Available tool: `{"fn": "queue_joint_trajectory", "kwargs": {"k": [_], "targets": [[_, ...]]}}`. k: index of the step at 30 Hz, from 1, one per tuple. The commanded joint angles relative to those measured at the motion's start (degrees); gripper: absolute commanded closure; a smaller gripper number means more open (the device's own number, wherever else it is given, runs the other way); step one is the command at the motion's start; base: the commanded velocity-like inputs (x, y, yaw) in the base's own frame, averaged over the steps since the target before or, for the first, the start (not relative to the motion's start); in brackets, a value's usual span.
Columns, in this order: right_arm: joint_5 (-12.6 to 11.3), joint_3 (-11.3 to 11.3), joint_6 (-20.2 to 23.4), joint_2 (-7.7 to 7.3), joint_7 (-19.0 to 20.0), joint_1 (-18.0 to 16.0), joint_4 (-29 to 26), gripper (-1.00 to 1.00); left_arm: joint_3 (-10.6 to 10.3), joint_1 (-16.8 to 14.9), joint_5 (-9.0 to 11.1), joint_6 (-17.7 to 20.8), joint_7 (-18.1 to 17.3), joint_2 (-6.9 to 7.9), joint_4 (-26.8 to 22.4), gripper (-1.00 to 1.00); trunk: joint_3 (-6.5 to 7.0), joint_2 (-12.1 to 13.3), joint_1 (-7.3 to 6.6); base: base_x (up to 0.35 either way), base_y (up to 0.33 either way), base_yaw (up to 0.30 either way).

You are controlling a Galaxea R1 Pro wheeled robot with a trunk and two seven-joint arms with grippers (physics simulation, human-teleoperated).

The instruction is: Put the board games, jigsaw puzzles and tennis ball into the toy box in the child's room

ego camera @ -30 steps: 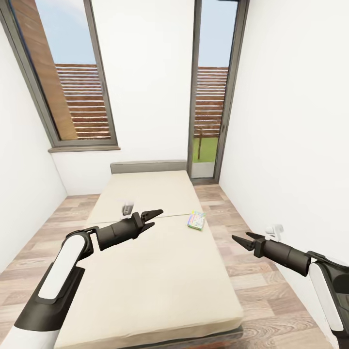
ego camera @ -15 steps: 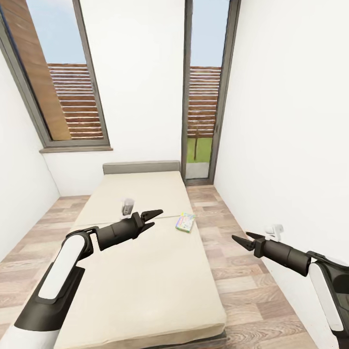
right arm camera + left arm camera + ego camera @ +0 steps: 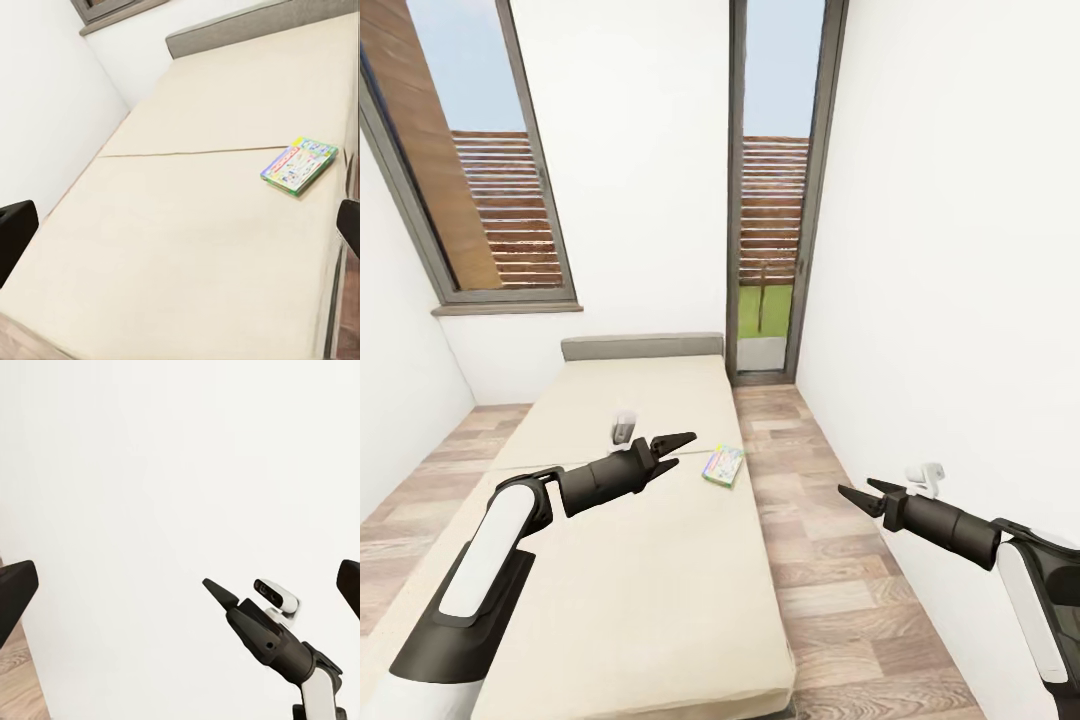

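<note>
Pointed black fingers (image 3: 672, 446) spread, flat glossy board game (image 3: 723, 465), smooth beige bed (image 3: 660, 560)

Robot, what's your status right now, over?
Left gripper open, empty, above the bed. Right gripper open, empty, over the floor. One board game lies near the bed's right edge. Nothing blocking it.

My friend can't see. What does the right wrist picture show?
A small flat colourful game box lies near one edge of a wide beige bed with a low grey headboard, beside a white wall.
</note>
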Motion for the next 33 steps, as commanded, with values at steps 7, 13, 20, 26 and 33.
{"fn": "queue_joint_trajectory", "kwargs": {"k": [7, 13, 20, 26, 33], "targets": [[-0.13, -0.05, 0.32, 0.13, 0.05, -0.05, 0.0, -1.0, -0.01, -0.07, 0.59, 0.08, 0.6, 0.02, -0.02, -1.0, -0.13, -0.13, 0.05, 0.12, -0.288, 0.023], [-0.1, 0.0, 0.33, 0.21, 0.0, -0.05, 0.0, -1.0, 0.01, -0.07, 0.59, 0.08, 0.6, 0.02, -0.02, -1.0, -0.13, -0.13, 0.05, 0.128, -0.287, 0.009], [-0.03, 0.21, 0.38, 0.16, -0.02, -0.05, 0.0, -1.0, 0.07, -0.07, 0.6, 0.08, 0.6, 0.02, -0.01, -1.0, -0.13, -0.13, 0.05, 0.128, -0.286, 0.003], [0.0, 0.75, 0.38, 0.17, 0.16, -0.05, 0.0, -1.0, 0.16, -0.03, 0.61, 0.08, 0.6, 0.02, -0.01, -1.0, -0.13, -0.13, 0.05, 0.085, -0.218, 0.001], [0.1, 0.34, -0.65, -0.19, 0.27, -0.04, 0.21, -1.0, 0.14, 0.0, 0.61, 0.08, 0.6, 0.02, 0.06, -1.0, -0.13, -0.13, 0.05, 0.016, -0.045, 0.0]]}}
